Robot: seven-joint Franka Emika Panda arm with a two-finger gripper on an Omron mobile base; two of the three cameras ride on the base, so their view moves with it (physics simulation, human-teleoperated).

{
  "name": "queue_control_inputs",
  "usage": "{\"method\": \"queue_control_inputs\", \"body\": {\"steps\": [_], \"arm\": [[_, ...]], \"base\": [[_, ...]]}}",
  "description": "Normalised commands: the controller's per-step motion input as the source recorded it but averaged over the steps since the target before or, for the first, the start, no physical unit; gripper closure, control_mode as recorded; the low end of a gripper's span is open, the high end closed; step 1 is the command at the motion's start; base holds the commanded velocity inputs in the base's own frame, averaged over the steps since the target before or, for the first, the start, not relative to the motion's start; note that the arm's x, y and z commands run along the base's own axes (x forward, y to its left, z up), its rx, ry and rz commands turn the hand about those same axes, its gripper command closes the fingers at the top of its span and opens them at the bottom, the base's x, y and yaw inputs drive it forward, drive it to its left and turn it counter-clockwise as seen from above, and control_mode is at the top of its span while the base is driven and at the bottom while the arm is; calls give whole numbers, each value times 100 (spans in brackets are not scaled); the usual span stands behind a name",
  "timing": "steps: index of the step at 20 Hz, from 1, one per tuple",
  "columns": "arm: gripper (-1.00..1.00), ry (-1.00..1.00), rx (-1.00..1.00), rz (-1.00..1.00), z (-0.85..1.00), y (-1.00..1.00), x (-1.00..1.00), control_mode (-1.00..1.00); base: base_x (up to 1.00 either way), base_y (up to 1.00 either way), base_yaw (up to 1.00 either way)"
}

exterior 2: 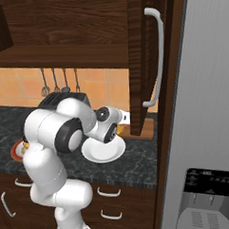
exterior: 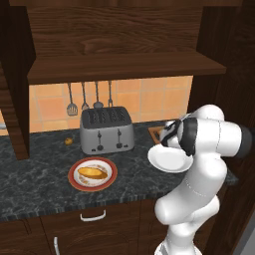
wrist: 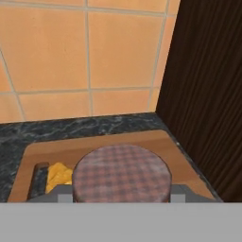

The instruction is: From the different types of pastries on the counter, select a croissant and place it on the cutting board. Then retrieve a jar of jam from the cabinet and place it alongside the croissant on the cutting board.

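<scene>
The hand view looks down on the jar of jam (wrist: 121, 172), its brownish checked lid facing the camera. My gripper (wrist: 121, 194) is shut on it, with a grey finger (wrist: 177, 193) at each side. The jar hangs just over the light-brown cutting board (wrist: 108, 144), which lies in the corner between the tiled wall and the dark cabinet side. The croissant (wrist: 59, 174) rests on the board to the jar's left, beside the dark slot handle. From the left base view, the board (exterior: 155, 133) peeks out behind my bent arm at the right end of the counter (exterior: 40, 184).
A red-rimmed plate (exterior: 74, 180) holds an oblong yellow bun (exterior: 92, 173) in front of a silver toaster (exterior: 106, 129). A small orange item (exterior: 68, 141) lies by the wall. An open cabinet door (exterior 2: 154, 57) and a grey fridge (exterior 2: 206, 107) close in the right.
</scene>
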Motion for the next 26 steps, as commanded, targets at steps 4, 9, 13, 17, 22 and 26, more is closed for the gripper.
{"method": "queue_control_inputs", "body": {"steps": [4,9,13,17,22,26], "arm": [[100,0,0,0,-18,-8,6,-100],[100,0,0,0,-10,-18,0,-100],[100,0,0,0,0,-19,8,-100],[100,0,0,-1,-11,-12,10,-100],[100,0,0,0,-23,-13,14,-100],[100,0,0,0,-10,-6,7,-100]], "base": [[0,0,0],[0,0,0],[0,0,0],[0,0,0],[0,0,0],[0,0,0]]}}
